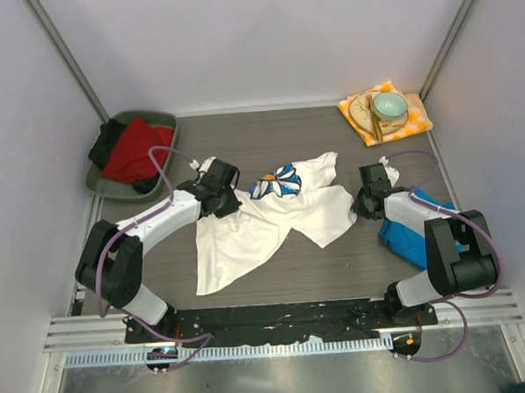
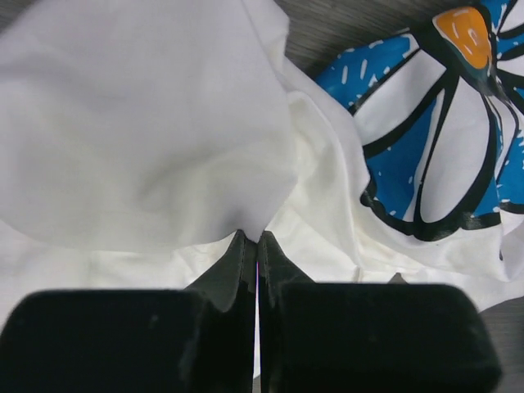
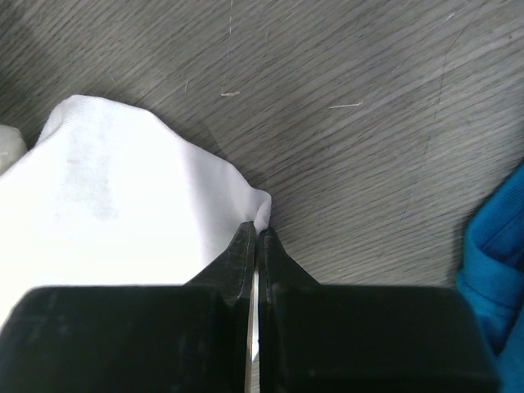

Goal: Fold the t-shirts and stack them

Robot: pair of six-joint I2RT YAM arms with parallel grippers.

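The white t-shirt (image 1: 247, 237) with a white-petalled daisy print (image 1: 277, 184) on blue lies crumpled across the middle of the table. My left gripper (image 1: 220, 197) is at its left upper edge. In the left wrist view the left gripper (image 2: 250, 237) is shut on a fold of the white cloth (image 2: 139, 123), with the daisy print (image 2: 442, 139) to the right. My right gripper (image 1: 366, 202) is at the shirt's right edge. In the right wrist view the right gripper (image 3: 256, 231) is shut on a corner of the white cloth (image 3: 106, 196). The blue t-shirt (image 1: 399, 240) lies bunched under the right arm, and the right wrist view shows the blue t-shirt (image 3: 495, 262) at its right border.
A green tray (image 1: 166, 122) at the back left holds red and black cloth. At the back right an orange checked napkin (image 1: 417, 118) carries a plate, a pale green bowl (image 1: 390, 106) and chopsticks. Grey walls close in the dark wood-grain table (image 1: 336, 263).
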